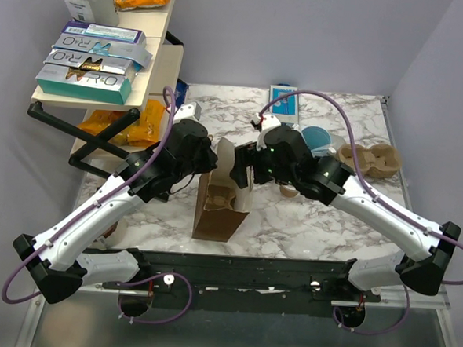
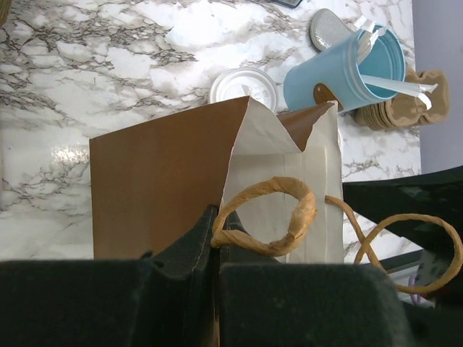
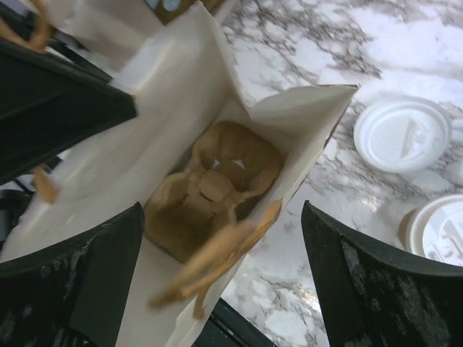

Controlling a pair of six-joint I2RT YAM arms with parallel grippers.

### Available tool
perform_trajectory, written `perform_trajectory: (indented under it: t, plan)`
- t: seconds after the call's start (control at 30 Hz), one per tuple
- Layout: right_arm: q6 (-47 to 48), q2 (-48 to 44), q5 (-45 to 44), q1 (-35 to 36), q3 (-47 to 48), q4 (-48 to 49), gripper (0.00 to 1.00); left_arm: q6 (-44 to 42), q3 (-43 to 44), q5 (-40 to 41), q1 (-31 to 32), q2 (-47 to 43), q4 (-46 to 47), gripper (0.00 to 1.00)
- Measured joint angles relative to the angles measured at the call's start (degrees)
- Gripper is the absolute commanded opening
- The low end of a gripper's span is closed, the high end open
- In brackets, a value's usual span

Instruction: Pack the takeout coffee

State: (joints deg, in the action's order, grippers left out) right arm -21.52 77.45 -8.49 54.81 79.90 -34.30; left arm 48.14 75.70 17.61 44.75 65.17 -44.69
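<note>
Left gripper (image 2: 217, 242) is clenched hard on the upper edge of the paper bag (image 2: 159, 181), pinching it right by the twisted paper handle (image 2: 271, 217). The bag stands upright with its mouth open. Right gripper (image 3: 221, 217) hangs over that mouth with its fingers (image 3: 72, 282) spread wide, one on either side of the bag's right wall and its handle.

Down at the bottom of the bag sits a brown pulp cup carrier (image 3: 210, 184). And the takeout coffee (image 3: 438, 228)? It's out on the marble table (image 1: 291, 232) with its white lid on, near the bag on the right arm's side, and neither gripper is touching it.

Close to it a second white lid (image 3: 401, 134) lies flat on the marble. Farther back there's a light-blue mug (image 2: 333, 72) with white pieces poking out. Beside the mug is a stack of carriers (image 1: 370, 160).
</note>
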Motion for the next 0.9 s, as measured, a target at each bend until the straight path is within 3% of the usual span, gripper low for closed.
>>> perform_trajectory:
  t: [0.1,0.13,0.2,0.23,0.4,0.7,0.9]
  plan:
    - [-0.74,2.93,-3.17,0.00,1.64,-3.10,0.66,0.15,0.00,0.02,0.00,0.00,0.02,0.00]
    - [-0.98,3.78,-4.24,0.00,2.16,-4.02,0.53,0.17,0.00,0.09,0.00,0.00,0.02,0.00]
    - [-1.20,4.39,-5.88,0.00,2.56,-5.33,0.41,0.15,0.02,0.44,0.00,-0.02,0.00,0.00]
    - [-1.60,4.39,-6.64,0.00,2.56,-5.90,0.30,0.09,0.04,0.83,0.00,-0.07,0.02,0.00]
    - [-0.76,3.63,-9.03,0.00,1.64,-4.11,0.01,-1.70,-0.48,1.68,-0.04,-2.05,2.40,0.00]
    - [9.86,-7.98,-10.56,0.02,-19.80,24.94,0.01,-6.47,-6.84,1.68,-0.13,-10.47,11.23,0.00]
    - [18.38,-9.51,-14.82,1.60,-26.82,42.86,0.01,-9.81,-12.44,1.25,-0.13,-11.85,16.83,0.03]
